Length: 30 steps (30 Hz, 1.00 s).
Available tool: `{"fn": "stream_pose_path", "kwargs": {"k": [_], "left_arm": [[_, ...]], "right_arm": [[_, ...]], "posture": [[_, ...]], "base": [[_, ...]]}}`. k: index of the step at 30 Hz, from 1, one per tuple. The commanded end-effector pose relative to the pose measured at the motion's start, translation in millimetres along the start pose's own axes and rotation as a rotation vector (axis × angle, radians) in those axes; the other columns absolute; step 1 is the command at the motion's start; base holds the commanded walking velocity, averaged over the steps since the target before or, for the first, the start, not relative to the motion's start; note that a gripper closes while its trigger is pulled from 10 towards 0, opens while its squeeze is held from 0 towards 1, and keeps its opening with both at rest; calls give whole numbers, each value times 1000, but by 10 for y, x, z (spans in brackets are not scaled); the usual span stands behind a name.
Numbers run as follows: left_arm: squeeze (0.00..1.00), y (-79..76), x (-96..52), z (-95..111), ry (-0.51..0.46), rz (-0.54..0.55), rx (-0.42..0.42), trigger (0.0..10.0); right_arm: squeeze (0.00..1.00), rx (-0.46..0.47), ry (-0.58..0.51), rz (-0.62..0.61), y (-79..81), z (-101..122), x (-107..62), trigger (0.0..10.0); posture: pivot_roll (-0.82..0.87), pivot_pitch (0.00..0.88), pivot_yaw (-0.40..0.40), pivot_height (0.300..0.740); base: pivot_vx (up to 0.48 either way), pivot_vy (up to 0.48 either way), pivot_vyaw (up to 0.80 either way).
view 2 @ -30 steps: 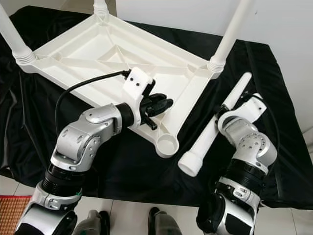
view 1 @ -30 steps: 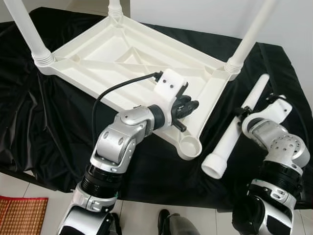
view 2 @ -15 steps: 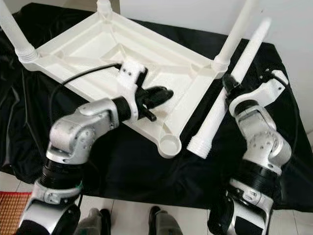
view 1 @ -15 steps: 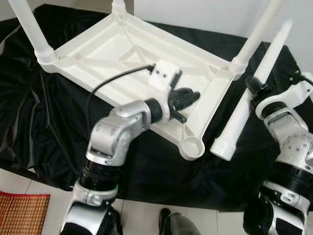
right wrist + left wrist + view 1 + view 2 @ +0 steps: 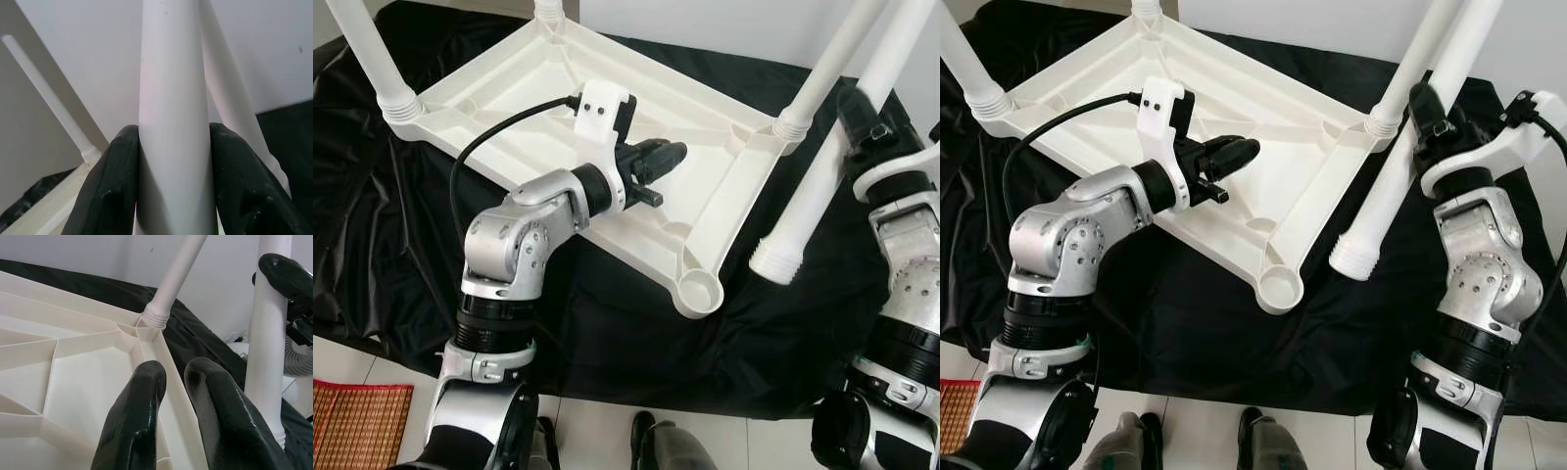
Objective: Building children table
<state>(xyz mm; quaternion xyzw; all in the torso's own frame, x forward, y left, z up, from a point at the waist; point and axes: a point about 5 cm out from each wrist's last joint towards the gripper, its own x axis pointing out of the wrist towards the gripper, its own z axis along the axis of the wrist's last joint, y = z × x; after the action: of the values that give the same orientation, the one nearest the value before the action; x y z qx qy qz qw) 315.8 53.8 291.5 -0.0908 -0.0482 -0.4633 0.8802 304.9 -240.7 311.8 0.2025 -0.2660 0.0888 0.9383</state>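
A white plastic table (image 5: 519, 98) lies upside down on a black cloth, with three legs screwed in and standing up. Its near corner socket (image 5: 697, 291) is empty. My right gripper (image 5: 862, 113) is shut on the loose white leg (image 5: 822, 186), which it holds lifted and steeply tilted. The leg's threaded end (image 5: 781, 264) hangs low, to the right of the empty socket. In the right wrist view the fingers (image 5: 112, 181) clamp the leg (image 5: 171, 98) on both sides. My left gripper (image 5: 668, 155) hovers over the table's ribbed underside, slightly open and holding nothing; its fingers (image 5: 142, 401) point toward the right corner leg (image 5: 173, 274).
The black cloth (image 5: 391, 215) covers the whole work surface and drapes over its near edge. A white wall stands close behind. Pale floor tiles and a red woven mat (image 5: 352, 431) lie below at the left.
My right gripper has lifted the loose leg off the cloth and swung it from lying flat to nearly upright. My left gripper has moved a little farther out and to the left over the table's underside.
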Motion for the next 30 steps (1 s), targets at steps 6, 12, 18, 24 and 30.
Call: {"fn": "stream_pose_path", "kwargs": {"k": [6, 12, 18, 24, 30], "left_arm": [[0, -80, -52, 106, -50, -116, 14, 10000], [0, -161, -88, 244, -117, -216, -19, 10000], [1000, -180, -67, 284, -127, -258, -56, 10000], [1000, -216, -1, 418, -163, -315, -111, 10000], [0, -213, 86, 479, -146, -330, -116, 10000]], "right_arm": [[0, -17, -32, 107, 172, 3, -24, 10000], [0, -41, 16, 239, 322, -129, -46, 10000], [0, -49, 70, 341, 412, -233, -73, 10000], [0, -42, 139, 486, 535, -318, -138, 10000], [0, -48, 210, 647, 671, -385, -243, 10000]], "posture": [[37, 227, -67, 740], [43, 208, -70, 740], [44, 191, -73, 740], [48, 175, -80, 740], [47, 172, -80, 740]], "base": [[0, 0, 0], [0, 0, 0], [0, 0, 0], [0, 0, 0], [0, 0, 0]]}}
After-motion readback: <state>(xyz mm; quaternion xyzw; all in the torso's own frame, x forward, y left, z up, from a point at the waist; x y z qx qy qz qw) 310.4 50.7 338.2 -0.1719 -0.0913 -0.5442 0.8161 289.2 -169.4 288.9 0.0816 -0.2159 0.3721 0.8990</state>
